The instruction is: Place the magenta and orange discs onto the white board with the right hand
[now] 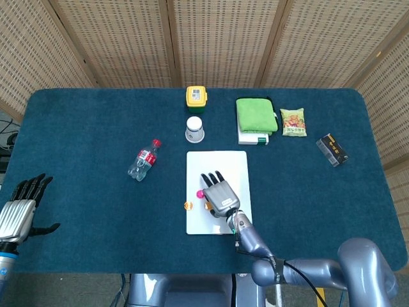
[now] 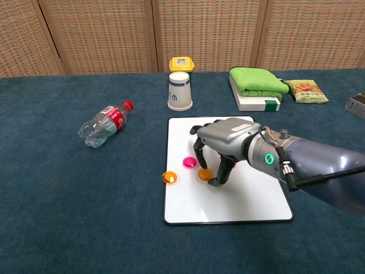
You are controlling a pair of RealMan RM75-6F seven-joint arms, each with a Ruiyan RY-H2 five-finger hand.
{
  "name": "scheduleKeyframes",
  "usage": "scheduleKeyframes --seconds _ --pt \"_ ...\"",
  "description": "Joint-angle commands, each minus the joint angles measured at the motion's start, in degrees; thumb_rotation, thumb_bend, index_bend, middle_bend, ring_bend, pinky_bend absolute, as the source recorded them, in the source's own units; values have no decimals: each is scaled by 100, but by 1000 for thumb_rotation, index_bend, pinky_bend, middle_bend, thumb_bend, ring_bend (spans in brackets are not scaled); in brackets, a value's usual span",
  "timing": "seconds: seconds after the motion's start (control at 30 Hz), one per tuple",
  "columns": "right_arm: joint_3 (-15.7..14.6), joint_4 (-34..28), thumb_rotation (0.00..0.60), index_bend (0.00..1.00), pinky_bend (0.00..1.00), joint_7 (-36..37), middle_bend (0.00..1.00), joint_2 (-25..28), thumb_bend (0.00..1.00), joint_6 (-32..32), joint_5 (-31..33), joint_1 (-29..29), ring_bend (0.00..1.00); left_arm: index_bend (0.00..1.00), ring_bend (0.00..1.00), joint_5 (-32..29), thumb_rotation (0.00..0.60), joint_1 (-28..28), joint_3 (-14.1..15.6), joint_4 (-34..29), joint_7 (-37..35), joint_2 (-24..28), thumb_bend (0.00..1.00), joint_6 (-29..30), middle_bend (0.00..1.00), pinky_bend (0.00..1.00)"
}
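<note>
The right arm reaches in low over the white board (image 2: 228, 205), its right hand (image 2: 223, 140) palm-down, fingers curled down onto the board. Its fingertips (image 2: 203, 166) bracket an orange disc (image 2: 205, 173) lying on the board; whether they pinch it cannot be told. A magenta disc (image 2: 189, 162) lies just left of the fingers, a second orange disc (image 2: 169, 177) further left on the board's edge. The left hand (image 1: 20, 211) hangs spread, holding nothing.
</note>
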Motion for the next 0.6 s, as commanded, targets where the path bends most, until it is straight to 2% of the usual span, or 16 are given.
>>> scheduleKeyframes --seconds 0.03,0.43,0.6 --pt "-11 24 600 593 20 30 50 1 373 12 5 7 0 0 0 3 600 2 1 2 2 0 0 5 0 0" --pt "-67 36 600 587 20 40 49 5 365 34 87 80 0 0 0 -10 600 -1 -3 1 -3 5 0 -3 0 0" --pt "-89 10 600 476 21 67 42 29 363 32 100 93 0 0 0 -3 600 0 -2 8 -3 3 0 2 0 0"
